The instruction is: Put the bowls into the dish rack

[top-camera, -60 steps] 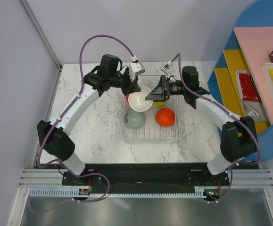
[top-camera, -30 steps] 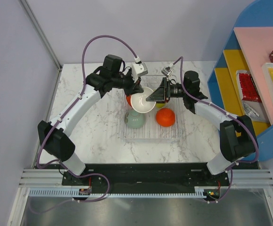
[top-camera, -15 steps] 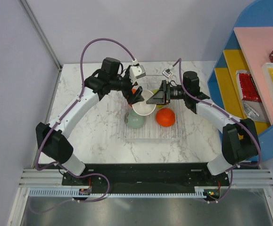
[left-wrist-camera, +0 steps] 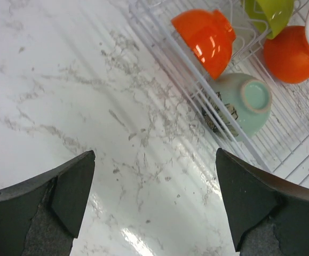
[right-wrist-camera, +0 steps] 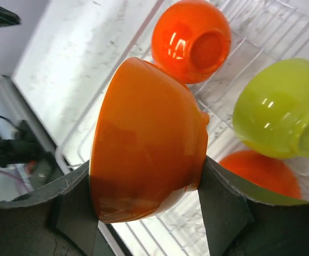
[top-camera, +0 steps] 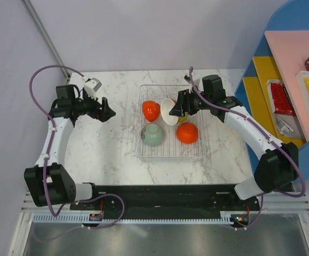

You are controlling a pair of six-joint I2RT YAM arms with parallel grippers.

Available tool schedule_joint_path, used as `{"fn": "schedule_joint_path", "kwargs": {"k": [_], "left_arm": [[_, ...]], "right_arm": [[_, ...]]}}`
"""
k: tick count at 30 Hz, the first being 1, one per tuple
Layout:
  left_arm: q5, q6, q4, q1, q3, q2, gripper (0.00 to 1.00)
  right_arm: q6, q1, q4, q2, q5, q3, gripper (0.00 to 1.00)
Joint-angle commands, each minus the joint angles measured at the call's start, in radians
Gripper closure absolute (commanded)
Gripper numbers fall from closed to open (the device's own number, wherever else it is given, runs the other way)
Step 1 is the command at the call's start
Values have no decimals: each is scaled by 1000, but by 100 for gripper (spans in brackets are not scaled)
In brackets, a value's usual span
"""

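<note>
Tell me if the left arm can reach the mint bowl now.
Probably yes: the left gripper hangs open beside the dish rack, and the mint bowl lies at its near-left side, only the low wall between.

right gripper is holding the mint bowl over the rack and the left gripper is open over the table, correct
Not the mint bowl. The right wrist view shows the right gripper shut on the bowl with the orange outside; the mint bowl lies in the dish rack. The left gripper is indeed open over the table.
</note>
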Motion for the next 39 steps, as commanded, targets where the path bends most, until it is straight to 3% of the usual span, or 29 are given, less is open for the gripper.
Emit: {"fn": "schedule_joint_path", "kwargs": {"k": [1, 6, 11, 25, 39], "left_arm": [[117, -36, 24, 117, -104, -63, 0], [304, -23, 24, 297, -160, -37, 0], [408, -34, 18, 371, -157, 9, 0], [454, -26, 22, 372, -192, -6, 0], [450, -22, 27, 374, -201, -16, 0]], "right_arm": [[-231, 131, -161, -53, 316, 91, 100], [-420, 278, -247, -34, 580, 122, 100], [-520, 349, -286, -1, 763, 133, 100], [-661, 522, -282, 110, 985, 71, 100], [-746, 612, -305, 168, 1062, 28, 100]]}}
